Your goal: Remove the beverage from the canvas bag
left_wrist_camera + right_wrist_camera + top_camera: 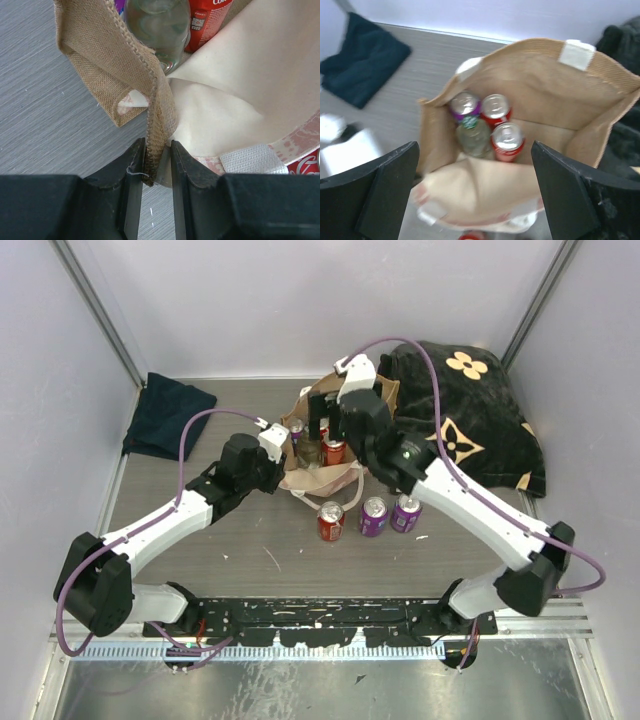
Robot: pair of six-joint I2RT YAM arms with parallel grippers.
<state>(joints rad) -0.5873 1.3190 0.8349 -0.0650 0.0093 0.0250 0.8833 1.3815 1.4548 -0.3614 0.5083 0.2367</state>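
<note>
Progress looks partial: three cans (373, 516) stand outside the canvas bag (560, 90), right of the left gripper (157, 165), which is clamped on the bag's rim. The right gripper (474, 150), jaws spread, hovers over the mouth. Below it sit a purple can (465, 105), two red cans (507, 136) and a clear bottle (472, 135), tightly packed, with the cream lining (485, 185) slumped just nearer and a black blanket (480, 410) off to its right.

Top external: high, from near edge, whole table (250, 550). Left wrist: close on canvas bag (95, 50) rim. Right wrist: above, looking in. Bag shared.
</note>
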